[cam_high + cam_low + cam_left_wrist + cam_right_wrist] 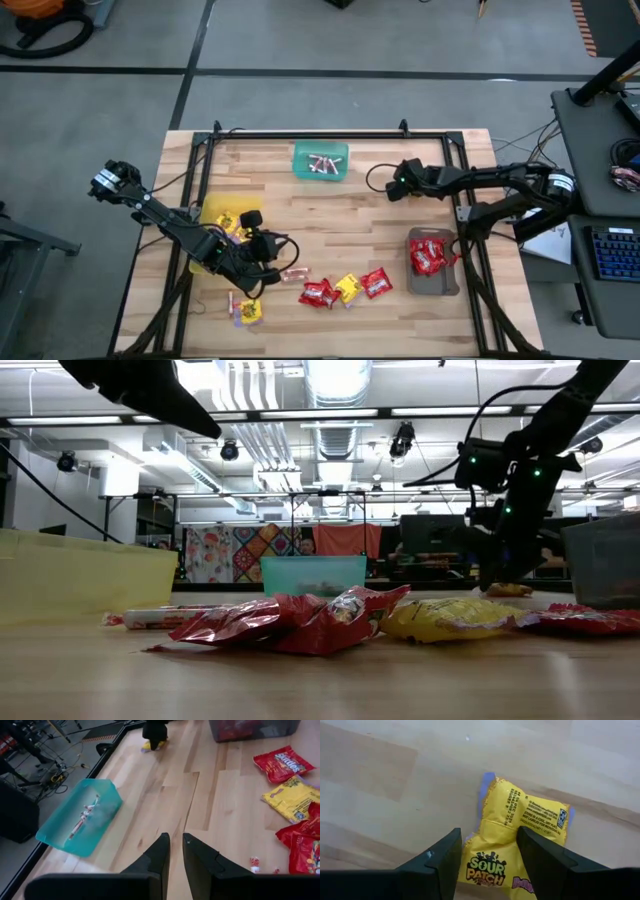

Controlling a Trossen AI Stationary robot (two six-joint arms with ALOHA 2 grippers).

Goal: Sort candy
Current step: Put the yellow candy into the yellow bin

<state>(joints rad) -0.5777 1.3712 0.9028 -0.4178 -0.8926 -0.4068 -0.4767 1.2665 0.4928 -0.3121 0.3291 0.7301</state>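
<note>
A yellow candy packet (512,820) lies flat on the wood toward the table's far right. My right gripper (489,832) points steeply down over it, open, one finger at each side of the packet. The low view shows this gripper (503,572) just above the packet (510,589). My left gripper (176,837) hovers above the table's left middle (268,243), shut to a narrow slit with nothing in it. Loose red packets (318,293) and a yellow one (347,288) lie in the near middle. My right gripper comes from above, slanting down, with its fingers (445,862) at the two sides of the yellow packet's printed end (487,865). The packet lies flat on the table. I cannot tell whether the fingers touch it.
A green tray (341,163) holding twisted rolls stands at the far middle. A yellow tray (212,213) is at the left and a grey tray (445,285) with red packets at the right. Another yellow packet (248,312) and a small roll (293,273) lie near the left arm.
</note>
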